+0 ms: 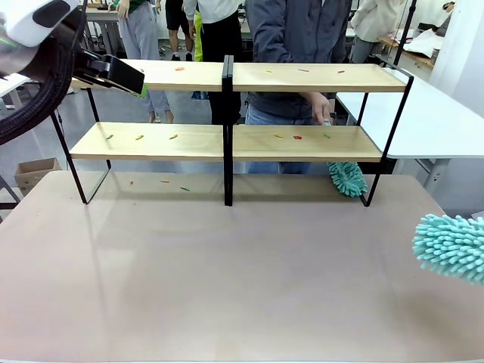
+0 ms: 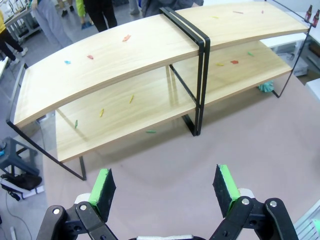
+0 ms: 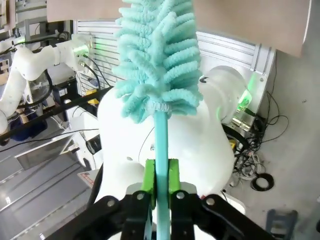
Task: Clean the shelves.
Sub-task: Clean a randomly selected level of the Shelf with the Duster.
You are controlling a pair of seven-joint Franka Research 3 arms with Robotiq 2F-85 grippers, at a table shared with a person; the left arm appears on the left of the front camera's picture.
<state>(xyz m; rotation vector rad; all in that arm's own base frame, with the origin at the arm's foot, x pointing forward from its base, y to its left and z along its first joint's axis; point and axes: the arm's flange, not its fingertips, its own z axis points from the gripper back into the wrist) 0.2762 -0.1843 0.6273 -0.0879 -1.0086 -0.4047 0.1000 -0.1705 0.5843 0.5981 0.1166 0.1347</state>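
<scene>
Between green-padded fingers [image 3: 148, 176] stands a shaggy teal slim-stemmed duster [image 3: 157, 55].

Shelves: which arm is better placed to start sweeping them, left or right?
Right, likely. The right gripper is shut on the handle of the teal duster, ready to sweep. The left gripper is open and empty near the upper left board of the shelves, with nothing to wipe with.

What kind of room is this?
Probably a robot lab or workshop: the right gripper holds a fluffy duster, the shelves stand on a big table, and cables trail over the floor.
</scene>
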